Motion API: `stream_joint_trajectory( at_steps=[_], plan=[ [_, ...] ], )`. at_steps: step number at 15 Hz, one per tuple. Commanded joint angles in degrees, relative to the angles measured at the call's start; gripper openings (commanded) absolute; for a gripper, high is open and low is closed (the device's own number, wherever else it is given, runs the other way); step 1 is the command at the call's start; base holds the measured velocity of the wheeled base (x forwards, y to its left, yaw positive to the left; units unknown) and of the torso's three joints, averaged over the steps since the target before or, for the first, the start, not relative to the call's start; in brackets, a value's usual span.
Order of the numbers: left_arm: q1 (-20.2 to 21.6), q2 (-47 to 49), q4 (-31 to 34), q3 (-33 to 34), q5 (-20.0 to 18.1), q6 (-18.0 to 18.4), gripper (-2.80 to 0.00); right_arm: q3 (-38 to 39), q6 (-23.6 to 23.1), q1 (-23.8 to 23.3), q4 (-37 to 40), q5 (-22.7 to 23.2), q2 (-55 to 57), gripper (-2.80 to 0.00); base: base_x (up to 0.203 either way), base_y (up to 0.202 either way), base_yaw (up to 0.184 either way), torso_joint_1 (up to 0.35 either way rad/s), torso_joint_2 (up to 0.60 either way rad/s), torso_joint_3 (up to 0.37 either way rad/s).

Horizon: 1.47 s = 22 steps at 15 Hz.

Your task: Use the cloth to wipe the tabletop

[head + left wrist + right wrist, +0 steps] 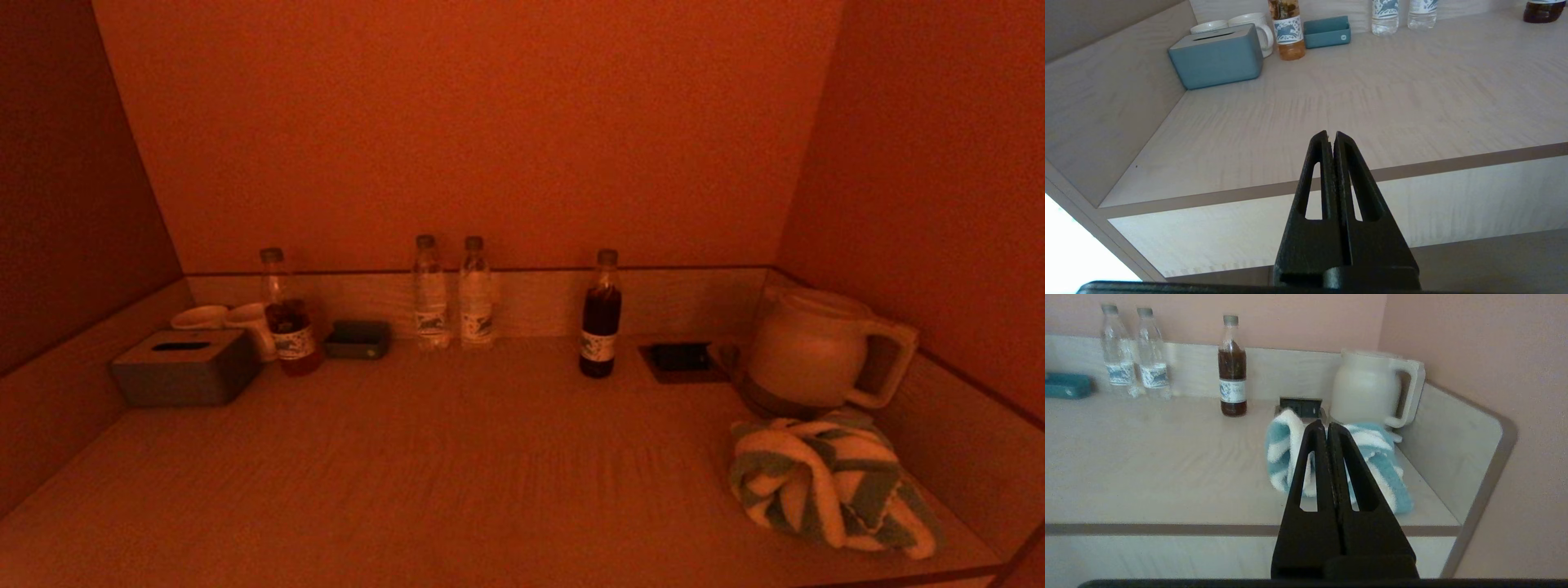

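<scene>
Two black grippers held short of a pale wood-grain counter, a striped towel bunched at its right end

Nearest, the left gripper [1330, 134] and right gripper [1327, 425] each have fingers pressed together on nothing, both off the front edge of the pale, streaky wood-grain tabletop [457, 474]. The fluffy green-and-white striped terry cloth [829, 486] lies crumpled at the right front, just before one white plastic kettle [812, 347] with a looped handle. Left, one grey boxy tissue holder [186, 367] stands before two white mugs [224, 318]. Along the low back rim: four capped plastic bottles, one part-full of amber liquid [286, 314], two clear [453, 294], one dark [600, 314]; a small teal tray [357, 339]; a black socket plate [682, 358]
</scene>
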Motion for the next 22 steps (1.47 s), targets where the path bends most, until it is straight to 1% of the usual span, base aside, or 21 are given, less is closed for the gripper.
stream_joint_trajectory(
  at_steps=[1, 4, 5, 8, 9, 10, 11, 14, 22],
  plan=[
    [0.02, 0.0, -0.01, 0.0, -0.05, 0.05, -2.8, 2.37, -1.12, -0.01, -2.43, 0.03, -0.02, -2.8, 0.0, 0.0, 0.0, 0.0, 0.0, 0.0],
    [0.02, 0.0, -0.01, 0.0, -0.05, 0.05, -2.8, 2.41, -0.91, -0.01, -0.85, 0.81, -0.02, -2.8, 0.0, 0.0, 0.0, 0.0, 0.0, 0.0],
    [0.02, 0.0, -0.01, 0.0, -0.05, 0.05, -2.8, 2.46, -0.85, -0.01, 1.0, 1.35, -0.02, -2.8, 0.0, 0.0, 0.0, 0.0, 0.0, 0.0],
    [0.02, 0.0, -0.01, 0.0, -0.05, 0.05, -2.8, 2.46, -0.85, -0.01, 1.0, 1.35, -0.02, -2.8, 0.0, 0.0, 0.0, 0.0, 0.0, 0.0],
    [0.02, 0.0, -0.01, 0.0, -0.05, 0.05, -2.8, 2.46, -0.38, -0.01, 3.06, 1.22, -0.02, -2.8, 0.0, 0.0, 0.0, 0.0, 0.0, 0.0],
    [-0.07, 0.0, -0.01, 0.0, -0.05, 0.05, -2.8, 2.46, 0.42, -0.01, 8.22, 1.04, -0.02, -2.8, 0.0, 0.0, 0.0, 0.0, 0.0, 0.0],
    [0.02, 0.0, -0.01, 0.0, -0.05, 0.05, -2.8, 2.46, 1.62, 0.04, 9.48, 0.81, -0.02, -2.8, 0.0, 0.0, 0.0, 0.0, 0.0, 0.0],
    [0.02, 0.0, -0.01, 0.0, -0.05, 0.05, -2.8, 2.46, 2.84, 0.07, 9.44, 0.56, -0.02, -2.8, 0.0, 0.0, 0.0, 0.0, 0.0, 0.0],
    [0.02, 0.0, -0.01, 0.0, 0.04, 0.05, -2.8, 2.46, 2.75, 0.07, 9.44, 0.56, -0.02, -2.8, 0.0, 0.0, 0.0, 0.0, 0.0, 0.0]
  ],
)
